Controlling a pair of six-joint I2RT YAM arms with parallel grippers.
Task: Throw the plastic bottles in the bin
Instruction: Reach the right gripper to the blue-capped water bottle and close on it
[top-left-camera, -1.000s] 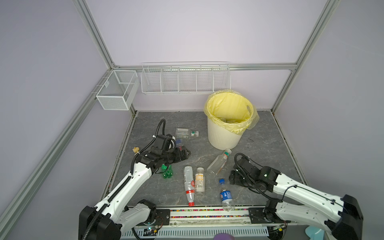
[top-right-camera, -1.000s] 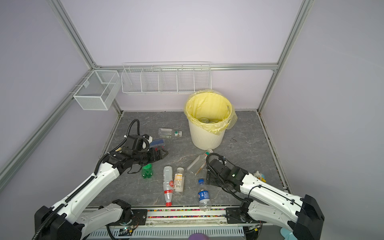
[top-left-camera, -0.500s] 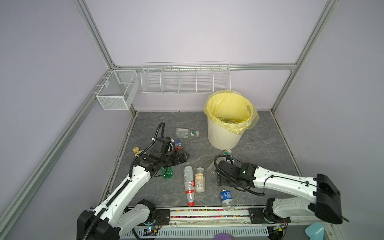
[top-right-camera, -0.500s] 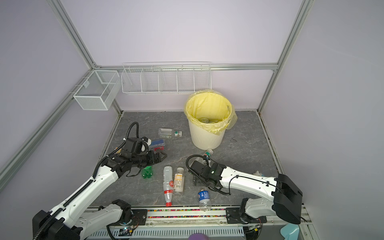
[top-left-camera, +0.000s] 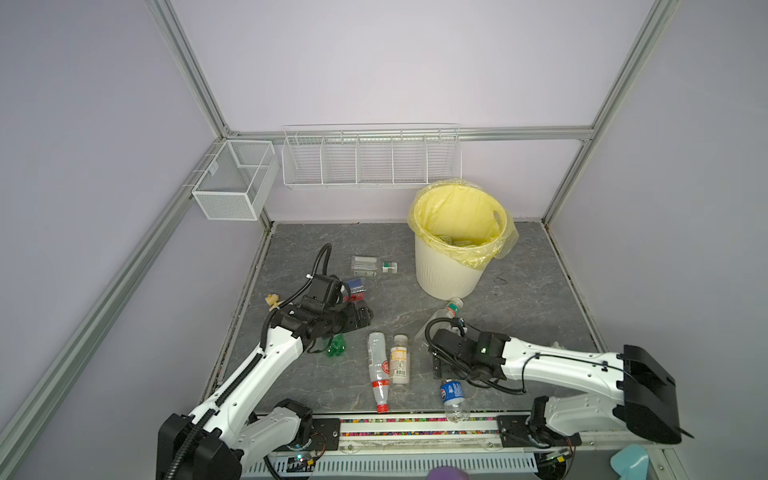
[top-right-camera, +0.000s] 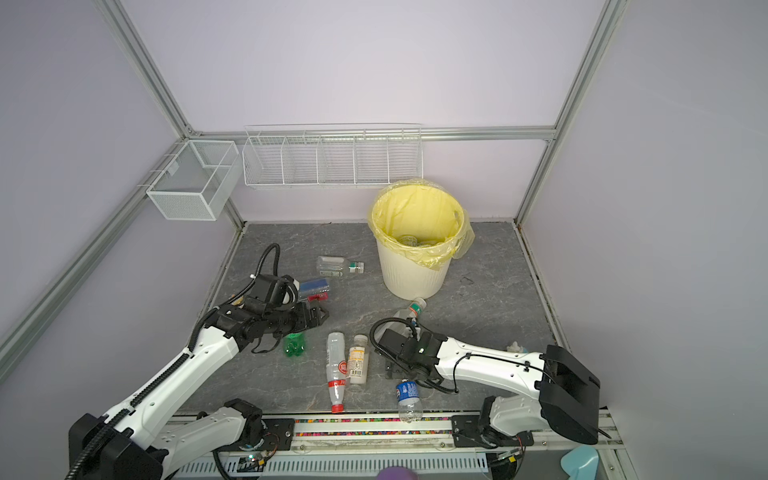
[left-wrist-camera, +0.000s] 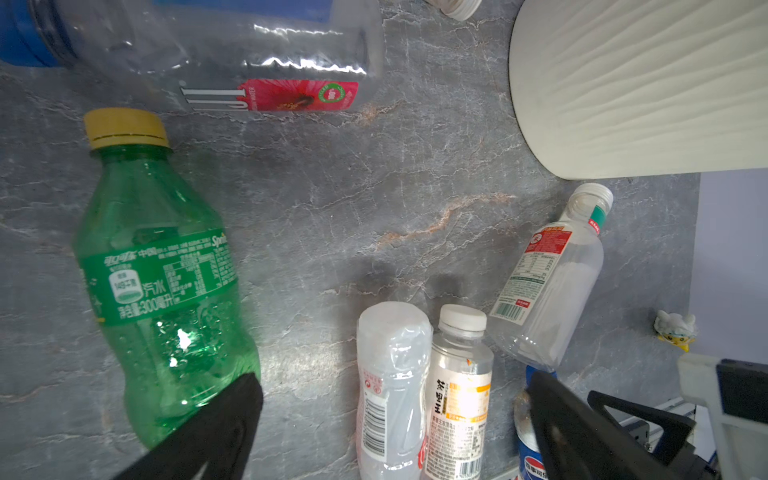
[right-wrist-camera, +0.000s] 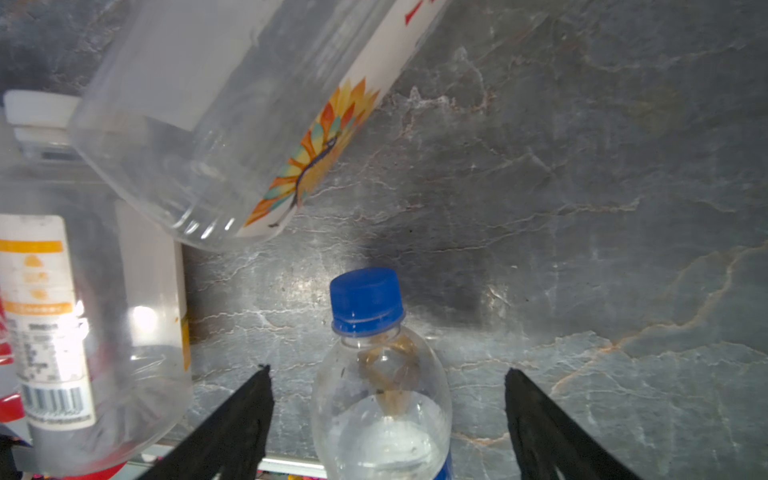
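The right gripper (right-wrist-camera: 386, 369), released and empty, has the blue-capped bottle (right-wrist-camera: 380, 415) between its jaws, so a pick seems in hand. Next it should lower and clench. The left gripper (left-wrist-camera: 392, 374) hangs released too.

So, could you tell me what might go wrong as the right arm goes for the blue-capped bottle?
The right hand is open either side of the blue-capped bottle at its tapered shoulder, so closing there might squeeze the smooth plastic out. The orange-labelled bottle lies close beside the hand and could get nudged or pinched too. The blue-capped bottle's base lies near the front rail, so a slip could roll it there.
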